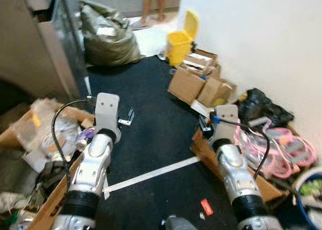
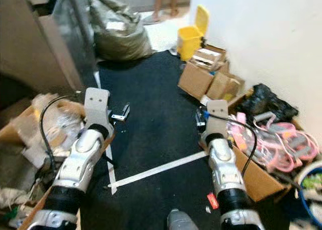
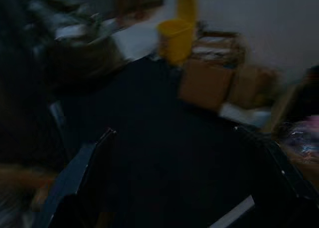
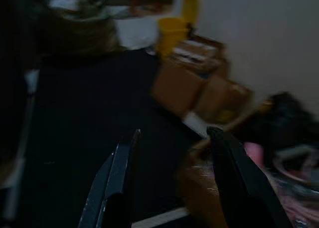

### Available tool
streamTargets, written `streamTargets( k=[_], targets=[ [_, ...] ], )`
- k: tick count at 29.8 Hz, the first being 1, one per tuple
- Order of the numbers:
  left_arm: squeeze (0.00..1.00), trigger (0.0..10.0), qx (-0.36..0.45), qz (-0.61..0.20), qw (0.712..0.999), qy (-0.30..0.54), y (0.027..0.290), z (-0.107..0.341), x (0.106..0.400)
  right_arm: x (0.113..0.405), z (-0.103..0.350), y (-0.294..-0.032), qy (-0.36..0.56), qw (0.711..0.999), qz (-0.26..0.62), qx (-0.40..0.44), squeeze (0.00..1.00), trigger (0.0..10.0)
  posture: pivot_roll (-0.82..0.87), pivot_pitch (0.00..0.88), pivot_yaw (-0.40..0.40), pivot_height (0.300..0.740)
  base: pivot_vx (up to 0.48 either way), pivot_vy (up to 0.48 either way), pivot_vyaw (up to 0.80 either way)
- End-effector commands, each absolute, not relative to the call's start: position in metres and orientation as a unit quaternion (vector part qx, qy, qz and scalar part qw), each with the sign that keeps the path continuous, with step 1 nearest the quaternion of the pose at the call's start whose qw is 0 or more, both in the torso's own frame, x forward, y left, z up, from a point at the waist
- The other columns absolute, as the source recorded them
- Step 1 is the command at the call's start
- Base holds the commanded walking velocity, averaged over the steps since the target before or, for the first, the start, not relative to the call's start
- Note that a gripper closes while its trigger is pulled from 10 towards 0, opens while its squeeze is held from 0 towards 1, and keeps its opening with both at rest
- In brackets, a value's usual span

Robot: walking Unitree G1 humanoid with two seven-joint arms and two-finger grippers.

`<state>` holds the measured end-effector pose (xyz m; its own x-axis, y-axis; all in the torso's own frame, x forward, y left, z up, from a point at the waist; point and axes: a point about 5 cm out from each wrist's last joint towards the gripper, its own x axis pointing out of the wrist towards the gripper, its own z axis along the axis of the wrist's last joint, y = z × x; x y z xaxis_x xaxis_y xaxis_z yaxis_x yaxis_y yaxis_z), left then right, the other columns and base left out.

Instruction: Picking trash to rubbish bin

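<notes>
- At the far end of the dark floor [image 1: 151,104] stood the yellow rubbish bin [image 1: 180,45], lid up, against the right wall [image 1: 251,33] and just beyond a row of cardboard boxes [image 1: 193,81].
- Both arms were held out forward; the left gripper [image 3: 179,188] was spread wide and the right gripper [image 4: 172,180] was parted, and both were empty.
- Loose trash lay close by: a small red scrap [image 1: 207,207] on the floor near the robot's feet, more in the heaps on either side.
- To do the step well, I judged it should first pick one piece, the red scrap being easiest, then carry it up the middle.
- Open room ran as a dark lane between the left clutter [image 1: 45,139] and the boxes; a big stuffed sack [image 1: 108,36] narrowed the far left, and a white tape line [image 1: 151,174] crossed the lane.
</notes>
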<state>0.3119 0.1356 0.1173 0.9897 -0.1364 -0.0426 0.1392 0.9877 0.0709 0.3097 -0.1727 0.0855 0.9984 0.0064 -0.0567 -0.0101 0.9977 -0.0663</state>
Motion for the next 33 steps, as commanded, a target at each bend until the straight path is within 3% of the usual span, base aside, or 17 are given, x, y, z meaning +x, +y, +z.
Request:
streamTargets(
  k=[1, 33],
  targets=[
    [0.0, 10.0, 0.044, -0.068, 0.996, 0.035, 0.1375, 0.1101, 0.3107, 0.3064, 0.0777, -0.1739, 0.048, 0.998, -0.005, -0.029, 0.0, 10.0, -0.04, 0.015, -0.015, 0.74, 0.0, 0.0, -0.8],
    [0.0, 10.0, 0.049, -0.067, 0.996, 0.037, 0.1383, 0.1089, 0.3113, 0.3076, 0.0746, -0.1759, 0.062, 0.997, -0.023, -0.035, 0.0, 10.0, -0.04, 0.0, -0.03, 0.74, 0.0, 0.0, -0.8]
  ],
)
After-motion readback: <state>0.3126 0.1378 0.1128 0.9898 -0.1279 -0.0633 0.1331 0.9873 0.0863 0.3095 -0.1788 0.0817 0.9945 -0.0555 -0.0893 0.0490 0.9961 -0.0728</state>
